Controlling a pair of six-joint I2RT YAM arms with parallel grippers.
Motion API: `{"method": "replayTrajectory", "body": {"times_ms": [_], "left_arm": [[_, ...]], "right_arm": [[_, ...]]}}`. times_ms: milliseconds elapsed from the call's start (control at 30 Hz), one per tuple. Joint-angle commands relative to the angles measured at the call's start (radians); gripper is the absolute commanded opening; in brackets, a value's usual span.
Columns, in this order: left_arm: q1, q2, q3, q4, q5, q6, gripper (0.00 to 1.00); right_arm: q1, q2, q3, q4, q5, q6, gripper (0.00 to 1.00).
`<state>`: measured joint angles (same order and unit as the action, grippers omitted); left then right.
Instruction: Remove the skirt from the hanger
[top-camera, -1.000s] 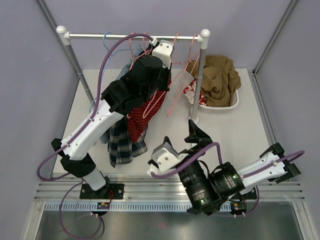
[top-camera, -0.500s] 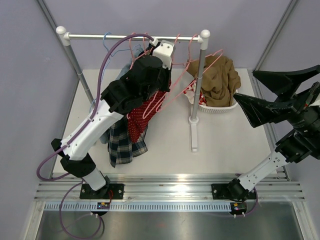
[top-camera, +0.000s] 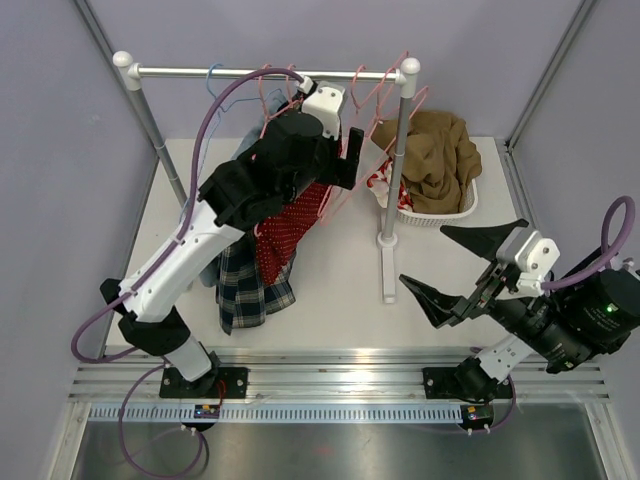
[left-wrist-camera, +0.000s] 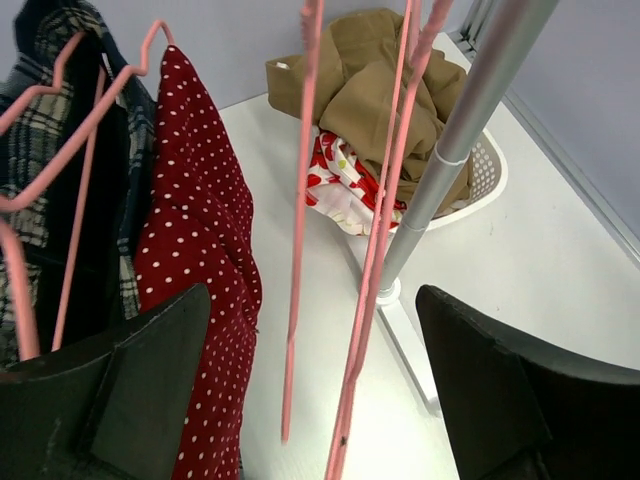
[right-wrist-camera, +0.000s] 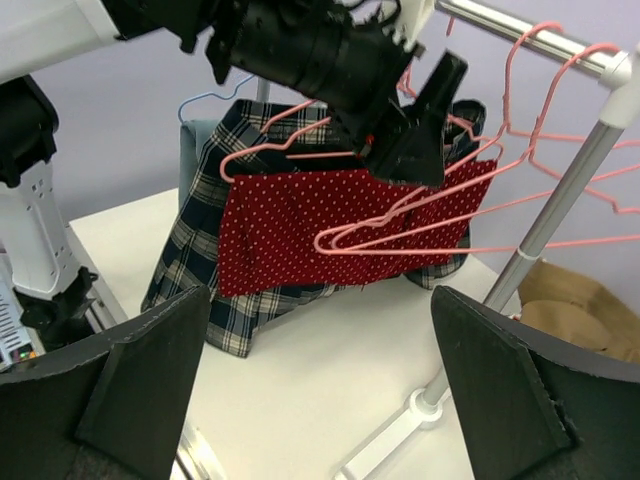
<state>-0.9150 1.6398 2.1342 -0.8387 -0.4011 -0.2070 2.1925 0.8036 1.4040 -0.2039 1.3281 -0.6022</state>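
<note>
The red dotted skirt (right-wrist-camera: 330, 225) hangs from a pink hanger (right-wrist-camera: 250, 152) on the metal rail (top-camera: 230, 72) at the back of the white counter (top-camera: 330, 280). It sits toward the middle of the rail, and its hem is above the counter. Just behind it, on the side away from the post, hangs a dark plaid skirt (right-wrist-camera: 195, 290) that reaches lower than the red one. A blue hanger (top-camera: 213, 80) hooks onto the rail further along on that side.

The left arm reaches up across the hanging clothes to the rail. The left claw (left-wrist-camera: 312, 300) is released, with its two fingers spread wide and gripping nothing. Several empty pink hangers (left-wrist-camera: 300, 250) dangle between the fingers in the left wrist view. The red skirt is just beside the finger on the left of that view; whether they touch cannot be told.

The right claw (right-wrist-camera: 320, 295) is also released, with its fingers wide apart. It is held above the near right part of the counter, well apart from the rail, and points toward the clothes.

The rail's right post (top-camera: 397, 150) stands on the counter. Just beyond it sits a white basket (top-camera: 440, 212) holding a brown garment (top-camera: 435, 155) heaped over a red and white patterned cloth (left-wrist-camera: 340, 180).
</note>
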Motion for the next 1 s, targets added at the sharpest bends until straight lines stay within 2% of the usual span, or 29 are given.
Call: {"method": "replayTrajectory", "body": {"times_ms": [0,133,400,567,767,967], "left_arm": [[0.005,-0.112,0.027,-0.011,-0.057,0.015,0.88],[0.005,-0.188,-0.028,-0.042,-0.156,0.035,0.88],[0.008,-0.297,-0.168,-0.034,-0.205,0.031,0.84],[0.024,-0.304,-0.217,-0.019,-0.186,0.024,0.83],[0.070,-0.284,-0.263,0.013,-0.148,0.009,0.81],[0.110,-0.256,-0.261,0.032,-0.114,0.015,0.71]], "right_arm": [[0.004,-0.037,0.010,-0.112,0.040,0.194,0.99],[0.004,-0.061,-0.023,-0.114,0.043,0.226,0.99],[0.004,-0.087,-0.048,-0.127,0.034,0.275,0.99],[0.003,-0.090,-0.059,-0.155,0.033,0.305,1.00],[0.003,-0.104,-0.065,-0.249,0.031,0.416,0.99],[0.003,-0.126,-0.089,-0.282,0.042,0.473,0.99]]}}
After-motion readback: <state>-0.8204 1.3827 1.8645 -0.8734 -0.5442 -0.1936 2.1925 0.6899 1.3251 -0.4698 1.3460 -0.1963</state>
